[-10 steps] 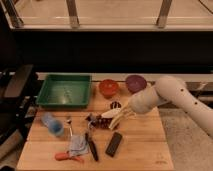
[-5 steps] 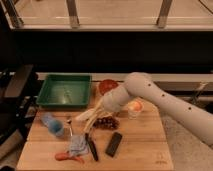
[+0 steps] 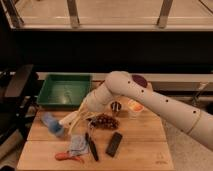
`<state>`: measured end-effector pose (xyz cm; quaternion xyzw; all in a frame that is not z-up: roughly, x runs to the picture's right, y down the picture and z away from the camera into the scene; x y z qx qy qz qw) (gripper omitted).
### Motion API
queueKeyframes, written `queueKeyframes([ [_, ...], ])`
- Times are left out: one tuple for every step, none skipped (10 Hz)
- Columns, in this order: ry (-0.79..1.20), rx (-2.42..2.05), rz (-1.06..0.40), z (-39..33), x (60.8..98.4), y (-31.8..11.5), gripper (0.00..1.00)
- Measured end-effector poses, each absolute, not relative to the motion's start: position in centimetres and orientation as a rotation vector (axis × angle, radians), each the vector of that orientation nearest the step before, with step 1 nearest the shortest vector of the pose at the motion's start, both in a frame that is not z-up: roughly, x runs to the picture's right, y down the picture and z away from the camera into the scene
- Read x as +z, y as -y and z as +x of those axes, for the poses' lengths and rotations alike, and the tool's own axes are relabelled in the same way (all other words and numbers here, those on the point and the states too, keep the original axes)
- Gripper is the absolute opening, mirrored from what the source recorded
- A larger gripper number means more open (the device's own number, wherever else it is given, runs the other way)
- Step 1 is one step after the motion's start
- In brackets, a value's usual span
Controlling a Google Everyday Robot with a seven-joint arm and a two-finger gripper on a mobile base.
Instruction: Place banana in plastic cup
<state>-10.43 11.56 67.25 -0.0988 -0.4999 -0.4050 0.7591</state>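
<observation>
- My gripper (image 3: 81,114) holds the banana (image 3: 71,119) well above the tabletop (image 3: 145,150).
- The banana tip is beside the plastic cup (image 3: 52,123), which lies tilted.

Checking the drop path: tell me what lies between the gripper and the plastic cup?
Camera view: only the banana, carried at the gripper, its tip beside the plastic cup; otherwise bare wooden table.
</observation>
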Motion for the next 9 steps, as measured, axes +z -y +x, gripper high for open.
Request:
queueKeyframes([
  [1.088,-0.881,-0.215,-10.4,67.3,-11.6,0.0],
  [1.088,-0.883,-0.216,-10.4,67.3,-11.6,0.0],
  [1.099,-0.892,-0.217,-10.7,67.4,-11.5,0.0],
  [1.119,-0.912,-0.212,-11.5,67.7,-11.3,0.0],
  [1.136,-0.927,-0.208,-12.5,67.9,-11.1,0.0],
  [1.164,-0.948,-0.206,-14.6,68.4,-10.9,0.0],
  [1.188,-0.964,-0.206,-16.7,68.9,-10.8,0.0],
  [1.211,-0.977,-0.208,-18.4,69.3,-10.8,0.0],
  [1.241,-0.991,-0.212,-20.4,69.9,-10.8,0.0],
])
